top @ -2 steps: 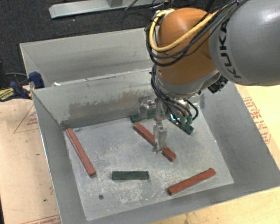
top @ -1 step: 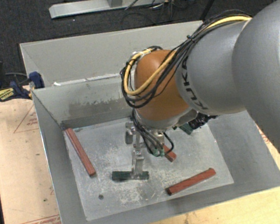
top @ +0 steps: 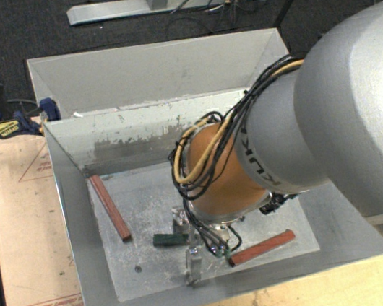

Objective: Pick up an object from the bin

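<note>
My gripper [top: 188,244] reaches down to the bin floor near the front middle, under the orange wrist cover. It is open, one fingertip [top: 181,220] toward the back and the other [top: 194,268] toward the front. A small dark green block [top: 167,239] lies flat just left of the gap, its right end reaching in between the fingers. Just right of the gripper, a red stick [top: 263,247] lies almost level along the bin's front, and its left end is close to the front finger.
A reddish-brown stick [top: 110,207] lies lengthwise along the bin's left side. A tiny dark speck [top: 137,269] sits on the floor at front left. The arm's bulk hangs over the right half of the bin.
</note>
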Motion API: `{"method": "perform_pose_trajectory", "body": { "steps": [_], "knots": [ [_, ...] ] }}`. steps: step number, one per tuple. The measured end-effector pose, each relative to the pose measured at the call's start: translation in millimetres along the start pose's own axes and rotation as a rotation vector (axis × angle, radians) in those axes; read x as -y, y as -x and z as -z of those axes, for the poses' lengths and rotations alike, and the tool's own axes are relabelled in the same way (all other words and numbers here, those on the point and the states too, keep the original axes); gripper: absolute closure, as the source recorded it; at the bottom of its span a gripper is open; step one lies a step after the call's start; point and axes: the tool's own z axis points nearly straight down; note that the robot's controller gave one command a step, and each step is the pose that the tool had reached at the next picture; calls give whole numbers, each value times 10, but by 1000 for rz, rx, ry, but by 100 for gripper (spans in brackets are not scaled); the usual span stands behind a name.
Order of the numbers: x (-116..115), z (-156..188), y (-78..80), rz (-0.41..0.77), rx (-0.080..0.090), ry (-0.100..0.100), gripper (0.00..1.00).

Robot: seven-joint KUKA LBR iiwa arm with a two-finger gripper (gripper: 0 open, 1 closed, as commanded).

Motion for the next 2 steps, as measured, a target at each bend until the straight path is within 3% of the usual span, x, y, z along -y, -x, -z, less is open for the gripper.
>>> {"method": "perform_pose_trajectory", "body": {
  "steps": [1,2],
  "knots": [
    [-3,38,35,-2,8,3,100],
    [-312,1412,-161,77,17,5,100]
  ]
}}
